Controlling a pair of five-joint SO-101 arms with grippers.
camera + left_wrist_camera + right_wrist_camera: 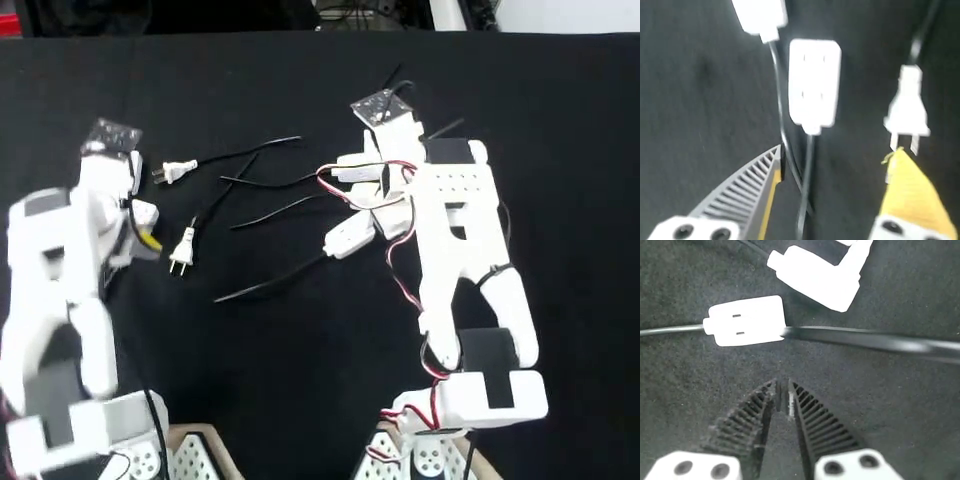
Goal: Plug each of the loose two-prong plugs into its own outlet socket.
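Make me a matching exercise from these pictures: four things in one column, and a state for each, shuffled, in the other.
Column one
1. left gripper
2. right gripper
3. white two-prong plug with black cord
4. white rectangular outlet socket

Column two
A. slots empty, nothing plugged in
B. open, holding nothing
C. shut, holding nothing
D. lying loose on the black cloth, prongs bare

Pairs: 1-B, 2-C, 3-D, 4-A

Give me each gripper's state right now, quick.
Left gripper: open, holding nothing.
Right gripper: shut, nothing seen in it.
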